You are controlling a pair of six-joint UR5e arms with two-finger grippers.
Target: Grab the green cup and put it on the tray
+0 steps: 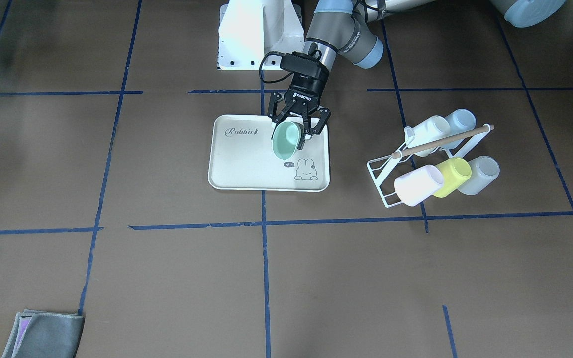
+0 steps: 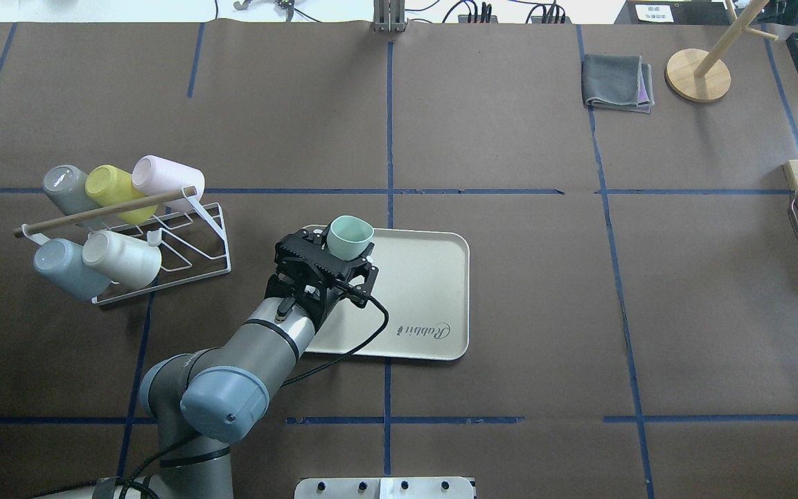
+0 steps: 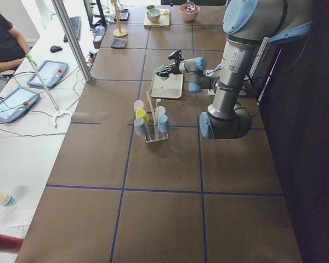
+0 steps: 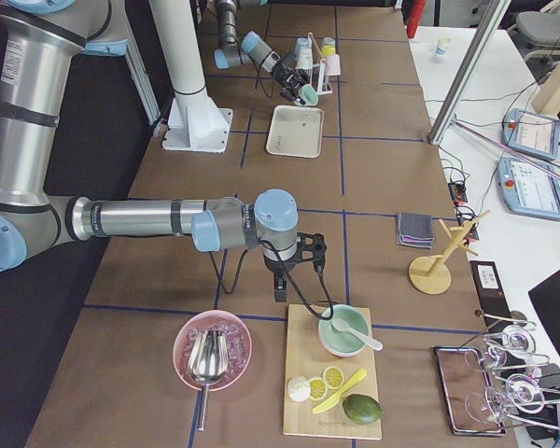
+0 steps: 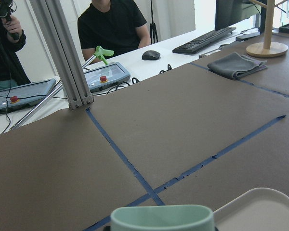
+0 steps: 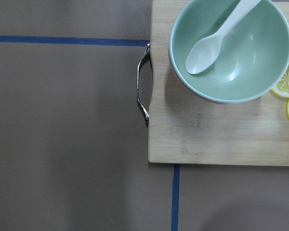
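My left gripper [image 1: 294, 133] is shut on the green cup [image 1: 285, 141], a pale mint tumbler held tilted with its mouth toward the front-facing camera. It hangs over the cream tray [image 1: 246, 164] near the tray's corner on the rack side. In the overhead view the cup [image 2: 350, 237] sits past the gripper [image 2: 343, 255] above the tray's [image 2: 427, 291] far left corner. The left wrist view shows the cup rim [image 5: 161, 216] and a tray corner [image 5: 262, 211]. My right gripper [image 4: 303, 254] shows in the exterior right view; it is open.
A white wire rack [image 2: 184, 242] holding several cups, among them a yellow-green one [image 2: 111, 187], stands left of the tray. A grey cloth [image 2: 617, 83] and wooden stand [image 2: 698, 75] lie far right. A cutting board [image 6: 221, 139] with a green bowl [image 6: 231, 48] is under the right wrist.
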